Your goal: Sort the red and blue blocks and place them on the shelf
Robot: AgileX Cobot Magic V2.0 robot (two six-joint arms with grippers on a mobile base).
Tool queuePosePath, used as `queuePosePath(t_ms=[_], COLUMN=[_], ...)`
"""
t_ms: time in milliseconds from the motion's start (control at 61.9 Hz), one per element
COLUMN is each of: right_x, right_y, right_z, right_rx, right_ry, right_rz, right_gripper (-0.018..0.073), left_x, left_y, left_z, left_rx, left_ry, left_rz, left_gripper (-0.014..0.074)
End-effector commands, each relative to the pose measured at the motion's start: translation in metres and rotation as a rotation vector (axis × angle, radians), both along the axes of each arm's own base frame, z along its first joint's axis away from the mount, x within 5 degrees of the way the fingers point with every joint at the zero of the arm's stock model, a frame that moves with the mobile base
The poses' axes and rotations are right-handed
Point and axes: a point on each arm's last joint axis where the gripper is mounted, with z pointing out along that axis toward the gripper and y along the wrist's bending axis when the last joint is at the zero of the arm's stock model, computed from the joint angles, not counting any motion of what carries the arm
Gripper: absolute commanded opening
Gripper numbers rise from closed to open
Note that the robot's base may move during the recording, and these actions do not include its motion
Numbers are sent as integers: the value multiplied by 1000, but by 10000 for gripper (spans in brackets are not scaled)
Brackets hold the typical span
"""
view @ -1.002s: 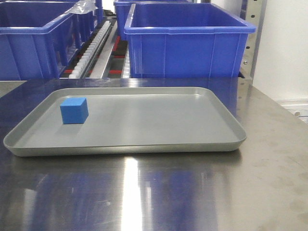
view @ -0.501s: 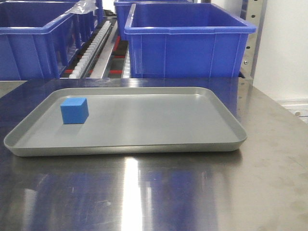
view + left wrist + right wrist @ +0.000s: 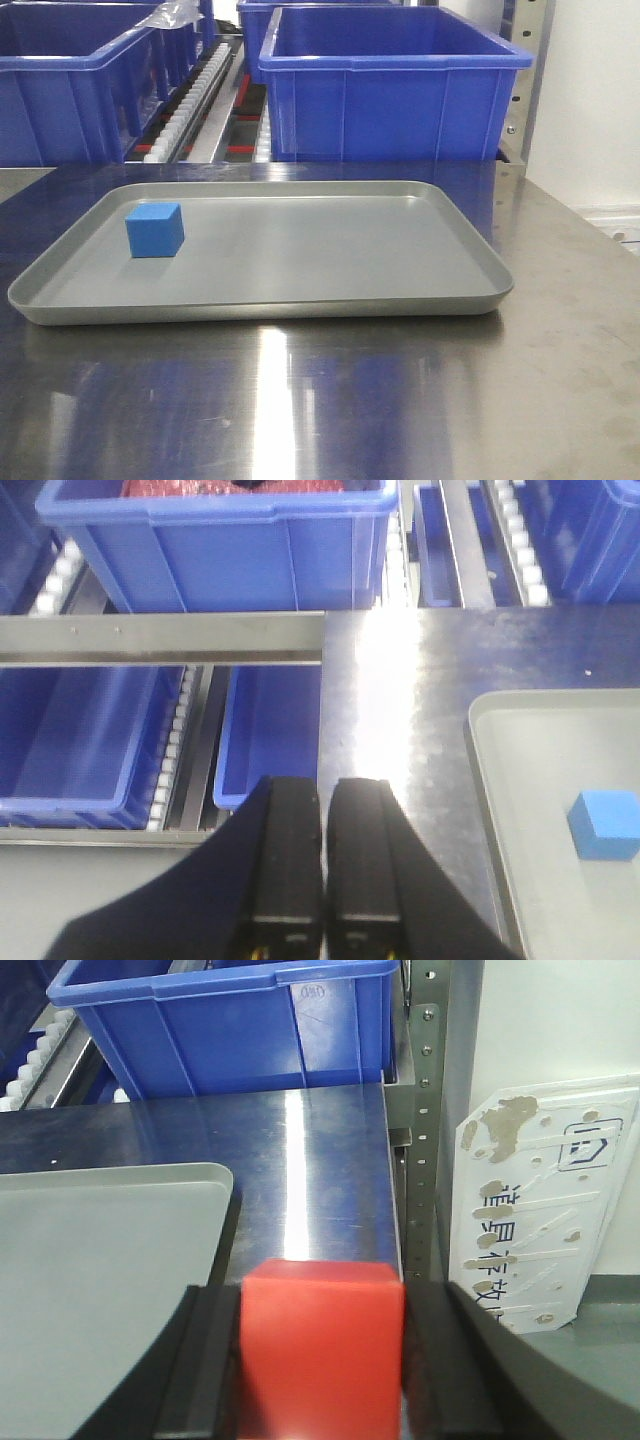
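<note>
The right gripper (image 3: 322, 1360) clamped the red block (image 3: 322, 1335), with the shelf (image 3: 160, 640) farther off beyond the tray (image 3: 260, 310). The left gripper (image 3: 322, 852), jaws together and empty, hung left of the blue block (image 3: 607, 823) on the tray.

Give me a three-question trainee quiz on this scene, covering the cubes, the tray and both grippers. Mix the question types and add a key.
1. True or false: the small matte light-blue cube rests on the flat grey rimmed tray.
2. Multiple choice: what does the right gripper hold? A) nothing B) the small matte red cube C) the tray
3. Fill in: the left gripper holds nothing, and its jaws are ____.

Key: 1 true; 2 B; 3 shut.
</note>
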Motion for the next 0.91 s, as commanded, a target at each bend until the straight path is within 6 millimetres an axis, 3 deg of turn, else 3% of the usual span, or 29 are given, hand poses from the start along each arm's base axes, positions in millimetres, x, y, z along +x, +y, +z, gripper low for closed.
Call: queuePosePath(t_ms=[0, 889], right_x=[1, 1], right_y=[-1, -1], right_z=[18, 18], right_rx=[0, 0], right_ry=[-126, -126], right_rz=[-10, -10], right_gripper=[52, 52], left_x=[1, 2], left_y=[-2, -3], left_z=[17, 18], left_rx=[-13, -16], left_ry=[-97, -131], left_rz=[-20, -30], left_gripper=[124, 124])
